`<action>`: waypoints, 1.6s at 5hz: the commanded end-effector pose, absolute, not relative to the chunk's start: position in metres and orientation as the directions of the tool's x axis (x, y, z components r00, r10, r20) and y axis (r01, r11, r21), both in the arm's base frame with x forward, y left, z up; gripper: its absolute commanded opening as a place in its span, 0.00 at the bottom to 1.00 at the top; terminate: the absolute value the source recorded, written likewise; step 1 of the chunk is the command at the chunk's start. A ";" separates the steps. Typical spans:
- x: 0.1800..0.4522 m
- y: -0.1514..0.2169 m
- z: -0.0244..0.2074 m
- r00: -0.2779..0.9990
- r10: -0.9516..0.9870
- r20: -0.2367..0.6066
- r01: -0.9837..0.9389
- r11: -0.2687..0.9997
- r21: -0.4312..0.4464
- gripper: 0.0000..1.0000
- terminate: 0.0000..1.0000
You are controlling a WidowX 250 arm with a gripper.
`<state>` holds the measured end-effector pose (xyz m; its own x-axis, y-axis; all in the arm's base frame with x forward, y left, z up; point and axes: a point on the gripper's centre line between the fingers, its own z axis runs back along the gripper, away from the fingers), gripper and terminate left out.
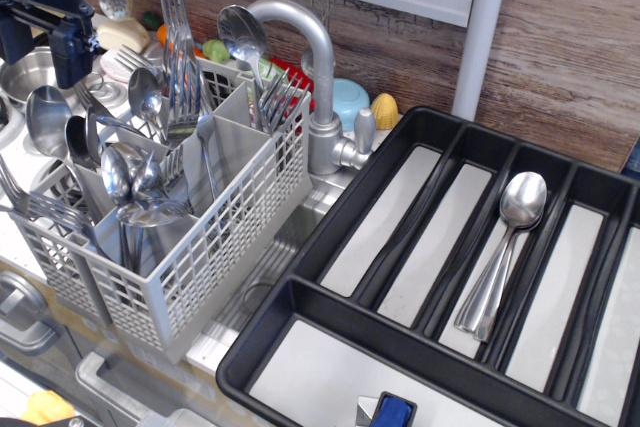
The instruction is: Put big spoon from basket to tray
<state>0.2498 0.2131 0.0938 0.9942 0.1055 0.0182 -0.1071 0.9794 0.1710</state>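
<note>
Blue block point(392, 413): sat at the very near edge, in the tray's cross compartment, far to the right of and well nearer than the end effector.
Tray point(330, 299): black, with long parallel slots and pale grey floors, lay to the right of and nearer than the end effector.
Big spoon point(503, 247): lay in one of the tray's middle slots, bowl at the far end, handle pointing near; it looked like two spoons nested, though that could not be told for sure. It was well apart from the end effector.
Basket point(205, 257): light grey, grid-walled, stood right of and nearer than the end effector, packed with upright spoons and forks, handles down.
Forks point(275, 97): stood tines up in the basket's far compartment.
Tap point(315, 67): grey, curved, rose just behind the basket, to the right of the end effector.
Pot point(25, 72): steel, sat just below the end effector.
End effector point(45, 7): dark blue, at the far left, partly cut off by the edge; whether it was open or closed could not be told, and nothing was seen in it.
</note>
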 end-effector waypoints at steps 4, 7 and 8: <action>0.251 0.232 0.068 0.996 0.055 0.076 -0.067 0.984 0.166 1.00 0.00; 0.247 0.231 0.072 0.996 0.080 0.038 -0.085 0.985 0.149 0.00 0.00; 0.249 0.227 0.102 0.997 0.075 0.010 -0.076 0.970 0.233 0.00 0.00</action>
<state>0.2509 0.2174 0.1089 0.9929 0.0669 -0.0983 -0.0402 0.9669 0.2521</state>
